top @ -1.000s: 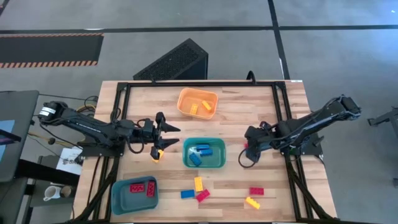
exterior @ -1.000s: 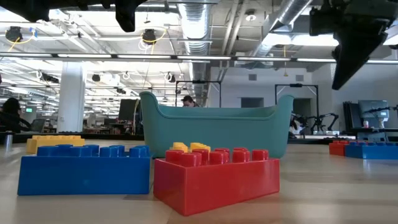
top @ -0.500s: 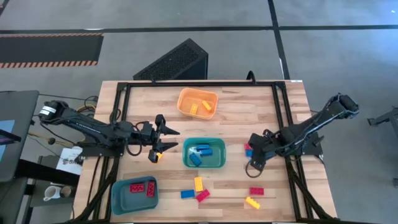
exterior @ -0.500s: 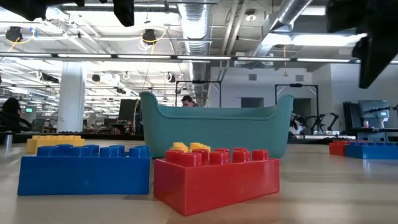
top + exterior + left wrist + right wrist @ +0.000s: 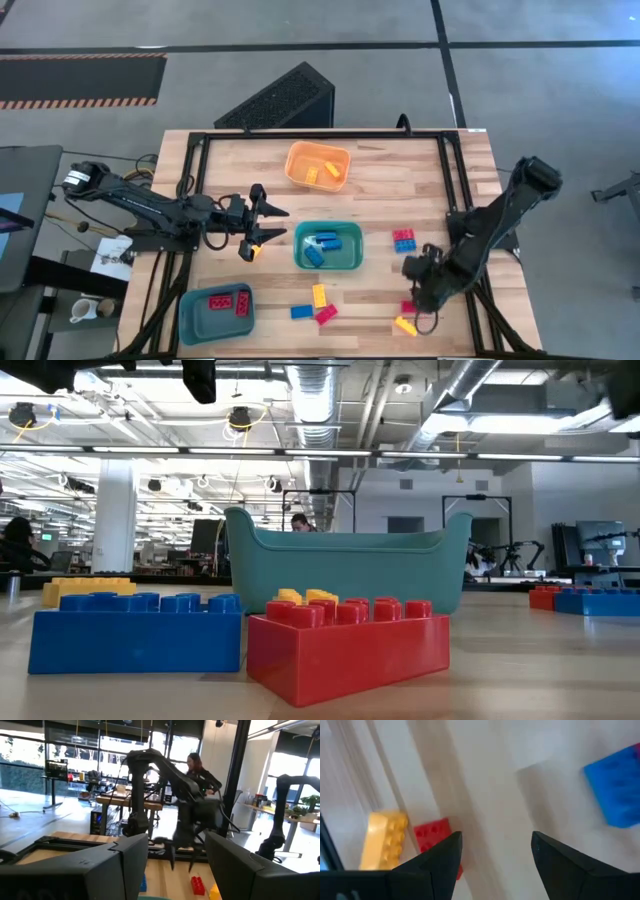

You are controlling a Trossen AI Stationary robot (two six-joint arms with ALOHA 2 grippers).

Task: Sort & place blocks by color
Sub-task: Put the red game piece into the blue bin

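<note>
The right gripper (image 5: 420,297) hangs with its fingers spread over the table's near right part, directly above a red block (image 5: 434,835) and beside a yellow block (image 5: 405,325); nothing sits between the fingers. The left gripper (image 5: 262,226) waits just left of the teal bin (image 5: 345,262), fingers spread and empty. Blue blocks (image 5: 322,244) lie in the teal bin, yellow ones in the orange bin (image 5: 297,170), red ones in the blue-grey bin (image 5: 195,318); other loose bricks lie on the table (image 5: 380,180) near the front edge.

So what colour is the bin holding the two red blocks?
Blue-grey bin, best seen in the high view.
</note>
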